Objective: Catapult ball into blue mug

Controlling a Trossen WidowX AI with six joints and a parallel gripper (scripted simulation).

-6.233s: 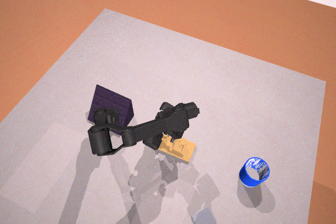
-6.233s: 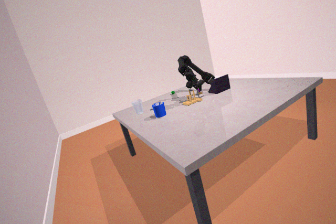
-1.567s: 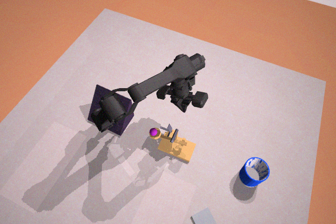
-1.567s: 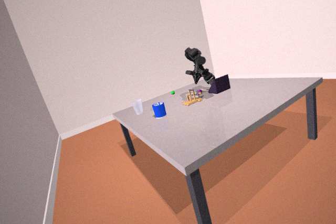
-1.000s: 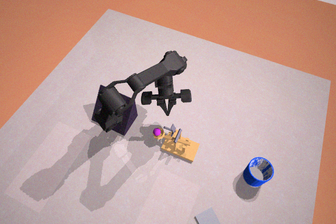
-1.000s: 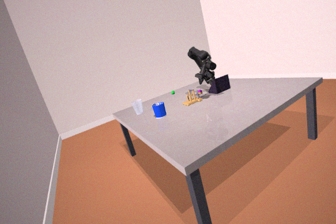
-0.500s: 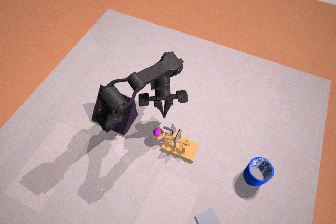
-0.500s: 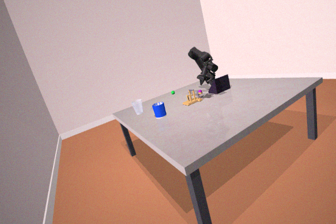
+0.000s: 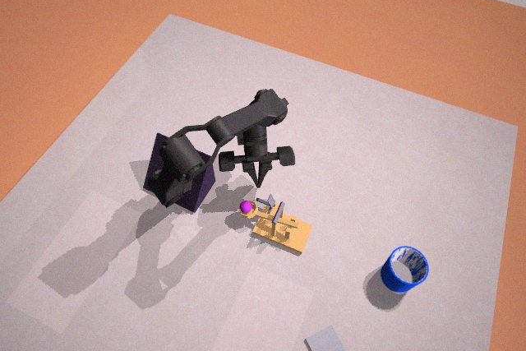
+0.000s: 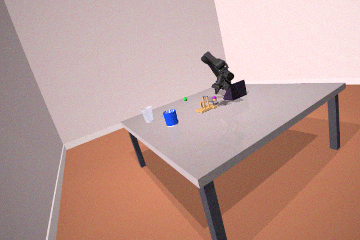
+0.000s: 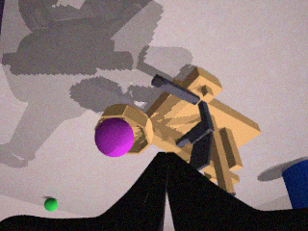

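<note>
The magenta ball (image 9: 246, 206) (image 10: 214, 97) (image 11: 115, 138) sits in the cup at the end of the catapult's arm. The wooden catapult (image 9: 303, 237) (image 10: 200, 111) (image 11: 241, 120) stands on the table, with its base pointing roughly towards the blue mug (image 9: 394, 279) (image 10: 170, 118) (image 11: 299, 180). The mug stands upright with its mouth open. My gripper (image 9: 258, 187) (image 10: 216, 93) (image 11: 165, 159) is shut, with nothing between its fingertips. It hangs above the table near the catapult's cup end, and its fingers hide part of the catapult in the wrist view.
A dark purple wedge-shaped block (image 9: 204, 187) (image 10: 238, 89) stands by the arm's base. A green ball (image 10: 185, 99) (image 11: 51, 204) lies apart on the table. A translucent cup (image 10: 148, 115) stands near the mug. A flat grey-blue piece (image 9: 325, 339) shows at the bottom of the top view.
</note>
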